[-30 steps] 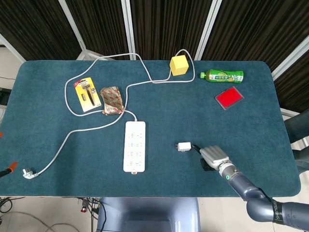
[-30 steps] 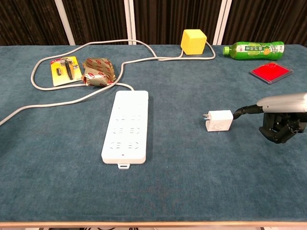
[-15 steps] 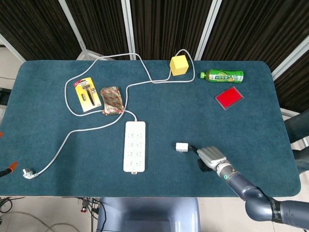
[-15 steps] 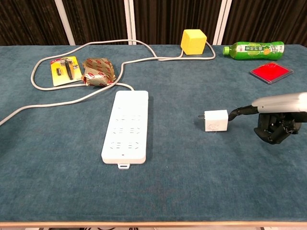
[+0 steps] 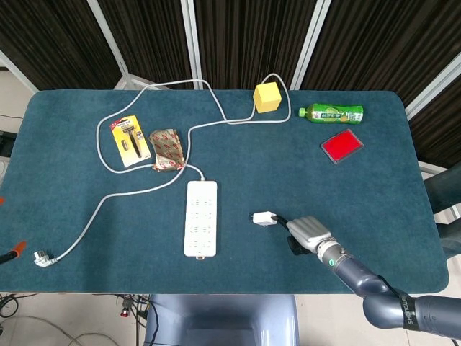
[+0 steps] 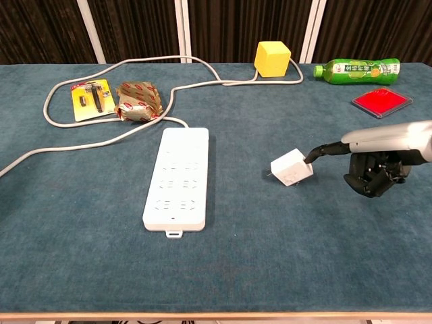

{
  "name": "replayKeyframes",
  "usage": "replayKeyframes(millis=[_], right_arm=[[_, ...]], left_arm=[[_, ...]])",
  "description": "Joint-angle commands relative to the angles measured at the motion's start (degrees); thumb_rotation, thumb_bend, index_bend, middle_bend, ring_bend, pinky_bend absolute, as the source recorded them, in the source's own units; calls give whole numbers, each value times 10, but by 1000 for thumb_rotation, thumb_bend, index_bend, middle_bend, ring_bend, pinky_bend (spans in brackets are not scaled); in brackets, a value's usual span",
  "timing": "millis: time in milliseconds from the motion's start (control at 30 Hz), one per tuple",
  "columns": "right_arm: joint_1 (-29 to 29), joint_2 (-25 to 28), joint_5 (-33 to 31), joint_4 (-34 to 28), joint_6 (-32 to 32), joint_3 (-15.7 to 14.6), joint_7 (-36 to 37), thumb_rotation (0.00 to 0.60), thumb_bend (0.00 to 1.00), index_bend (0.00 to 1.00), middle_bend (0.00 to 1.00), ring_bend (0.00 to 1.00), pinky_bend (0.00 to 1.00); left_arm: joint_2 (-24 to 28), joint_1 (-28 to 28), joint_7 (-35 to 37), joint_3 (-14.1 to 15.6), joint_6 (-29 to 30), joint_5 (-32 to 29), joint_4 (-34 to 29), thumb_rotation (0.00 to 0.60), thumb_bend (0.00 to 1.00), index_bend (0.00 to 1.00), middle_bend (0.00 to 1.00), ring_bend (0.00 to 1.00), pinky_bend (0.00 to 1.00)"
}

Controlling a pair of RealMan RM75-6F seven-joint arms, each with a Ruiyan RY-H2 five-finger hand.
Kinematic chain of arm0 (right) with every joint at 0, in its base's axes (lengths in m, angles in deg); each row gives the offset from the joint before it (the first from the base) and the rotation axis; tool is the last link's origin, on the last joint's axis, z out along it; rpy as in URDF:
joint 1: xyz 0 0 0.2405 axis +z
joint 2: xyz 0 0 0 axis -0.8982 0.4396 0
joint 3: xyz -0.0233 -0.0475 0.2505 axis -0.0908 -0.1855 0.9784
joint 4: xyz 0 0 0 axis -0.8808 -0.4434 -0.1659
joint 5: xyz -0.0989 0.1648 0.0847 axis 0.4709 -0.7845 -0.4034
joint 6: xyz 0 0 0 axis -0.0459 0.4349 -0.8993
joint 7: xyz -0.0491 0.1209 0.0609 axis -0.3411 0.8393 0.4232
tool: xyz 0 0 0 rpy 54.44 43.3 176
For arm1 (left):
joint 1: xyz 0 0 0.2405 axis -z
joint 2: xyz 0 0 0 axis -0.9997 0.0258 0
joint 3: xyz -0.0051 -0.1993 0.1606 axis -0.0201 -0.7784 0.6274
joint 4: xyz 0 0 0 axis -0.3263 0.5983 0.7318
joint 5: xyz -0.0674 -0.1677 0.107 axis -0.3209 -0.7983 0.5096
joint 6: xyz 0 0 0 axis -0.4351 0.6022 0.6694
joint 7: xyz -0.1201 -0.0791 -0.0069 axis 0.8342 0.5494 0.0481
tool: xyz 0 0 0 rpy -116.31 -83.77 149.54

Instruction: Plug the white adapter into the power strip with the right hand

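Observation:
The white adapter is tilted, with its prongs pointing left toward the white power strip. My right hand is just right of the adapter and pinches its right end with dark fingertips; the other fingers are curled under the palm. In the chest view the adapter looks slightly raised off the cloth. A hand's width of cloth separates the adapter from the strip. The strip lies flat with its sockets facing up. My left hand's orange tips show at the left edge of the head view.
The strip's white cable loops across the back left to a plug near the front left edge. A razor pack, a snack packet, a yellow cube, a green bottle and a red pad lie further back.
My right hand has moved left toward the power strip, carrying the adapter with it. The adapter lay flat before and is now tilted and closer to the strip.

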Motion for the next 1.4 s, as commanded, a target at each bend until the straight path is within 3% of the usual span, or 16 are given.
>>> replayKeyframes(millis=[33, 433, 500, 600, 700, 767, 833, 1100, 1233, 1400], right_arm=[[5, 0, 1, -6, 1, 3, 3, 600, 814, 91, 843, 836, 787], [14, 14, 9, -27, -17, 18, 30, 600, 815, 98, 844, 835, 787], [8, 12, 12, -27, -34, 24, 39, 600, 811, 98, 803, 782, 781], [-6, 5, 22, -27, -63, 35, 59, 600, 630, 58, 499, 516, 617], [-19, -6, 36, -22, -86, 44, 79, 600, 348, 2, 202, 191, 363], [-22, -12, 44, -18, -91, 46, 84, 600, 258, 0, 77, 50, 243], [-24, -22, 51, -9, -101, 49, 83, 600, 229, 0, 33, 11, 206], [-13, -76, 32, 26, -122, 59, 58, 600, 214, 0, 36, 7, 169], [-6, -111, 9, 47, -145, 65, 34, 600, 215, 26, 115, 73, 169], [4, -151, -28, 71, -164, 73, 3, 600, 215, 133, 260, 197, 210]], left_arm=[[0, 0, 0, 0, 0, 0, 0, 600, 100, 187, 0, 0, 0], [0, 0, -1, -1, -1, -3, -1, 600, 100, 187, 0, 0, 0], [0, 0, -1, 0, -1, -3, -1, 600, 100, 187, 0, 0, 0], [0, 0, -1, 0, 0, -3, -1, 600, 100, 187, 0, 0, 0], [0, 0, -2, 0, 0, -3, -1, 600, 100, 187, 0, 0, 0], [-1, 0, -3, 0, -1, -2, -1, 600, 100, 187, 0, 0, 0], [-1, 1, -5, 1, -1, -2, -1, 600, 100, 187, 0, 0, 0], [-2, 1, -7, 1, -1, -3, -2, 600, 100, 187, 0, 0, 0], [-1, 1, -7, 1, -3, -4, -2, 600, 100, 187, 0, 0, 0], [0, 1, -6, -1, -4, -7, -2, 600, 100, 187, 0, 0, 0]])
